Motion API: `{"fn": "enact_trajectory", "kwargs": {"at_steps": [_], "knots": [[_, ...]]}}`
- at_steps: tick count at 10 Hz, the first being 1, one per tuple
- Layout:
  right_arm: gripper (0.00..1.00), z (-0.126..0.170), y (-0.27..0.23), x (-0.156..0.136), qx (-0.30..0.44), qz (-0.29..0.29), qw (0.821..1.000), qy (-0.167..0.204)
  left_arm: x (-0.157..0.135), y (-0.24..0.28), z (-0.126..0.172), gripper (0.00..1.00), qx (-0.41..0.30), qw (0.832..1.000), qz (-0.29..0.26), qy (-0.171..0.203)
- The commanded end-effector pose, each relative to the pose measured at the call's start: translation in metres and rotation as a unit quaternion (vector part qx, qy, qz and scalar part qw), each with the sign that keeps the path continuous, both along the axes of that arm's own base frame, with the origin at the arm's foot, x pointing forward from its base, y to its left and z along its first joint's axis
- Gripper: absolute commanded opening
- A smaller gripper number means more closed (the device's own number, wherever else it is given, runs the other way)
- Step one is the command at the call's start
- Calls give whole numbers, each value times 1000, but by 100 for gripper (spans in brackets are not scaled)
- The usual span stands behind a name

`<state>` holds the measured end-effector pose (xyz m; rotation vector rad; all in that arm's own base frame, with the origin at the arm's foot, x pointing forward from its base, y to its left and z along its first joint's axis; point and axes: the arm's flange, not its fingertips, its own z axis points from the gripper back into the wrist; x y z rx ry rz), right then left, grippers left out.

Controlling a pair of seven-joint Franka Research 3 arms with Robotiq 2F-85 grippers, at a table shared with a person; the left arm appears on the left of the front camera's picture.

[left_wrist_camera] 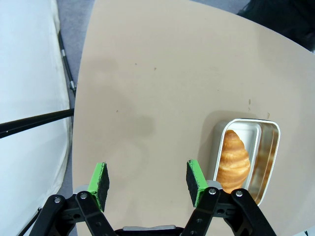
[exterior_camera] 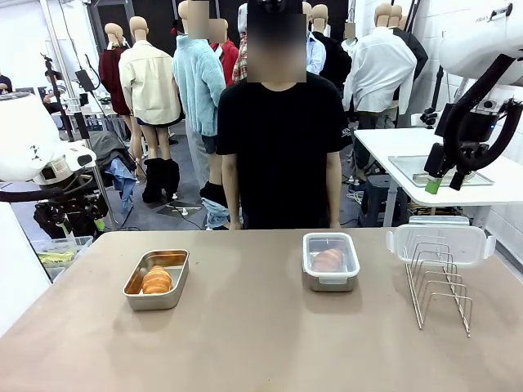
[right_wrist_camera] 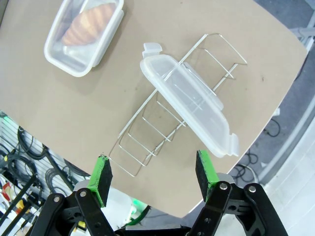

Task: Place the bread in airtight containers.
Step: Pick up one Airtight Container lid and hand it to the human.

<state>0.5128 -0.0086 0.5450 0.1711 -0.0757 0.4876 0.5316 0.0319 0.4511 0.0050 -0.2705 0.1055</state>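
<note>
Croissants were both boxed: one croissant lay in the open tin on the left of the surface, the other croissant sat in the second tin near the middle, a clear lid on top. Over on the right, a spare lid rested on the wire rack. Left gripper hung spread and empty over bare surface beside the open tin; right gripper hovered spread and empty above rack and spare lid.

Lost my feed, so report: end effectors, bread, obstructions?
Open, empty: left end effector, right end effector. In open tin, first croissant; in lidded tin, second croissant. In wire rack, spare lid; nothing over open tin.
</note>
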Motion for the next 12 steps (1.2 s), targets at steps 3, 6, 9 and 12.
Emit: {"fn": "enact_trajectory", "kwargs": {"at_steps": [3, 6, 9, 12], "knots": [[85, 0, 3, 4, 12, -9, 1000, 0, -1, 1, 1, 82, 0, 1000, 0, 0], [85, 0, 3, 4, 12, -9, 1000, 0, -1, 1, 1, 82, 0, 1000, 0, 0], [85, 0, 3, 4, 12, -9, 1000, 0, -1, 1, 1, 82, 0, 1000, 0, 0], [85, 0, 0, 0, 0, 0, 1000, 0, -1, 1, 1, 82, 0, 1000, 0, 0]]}}
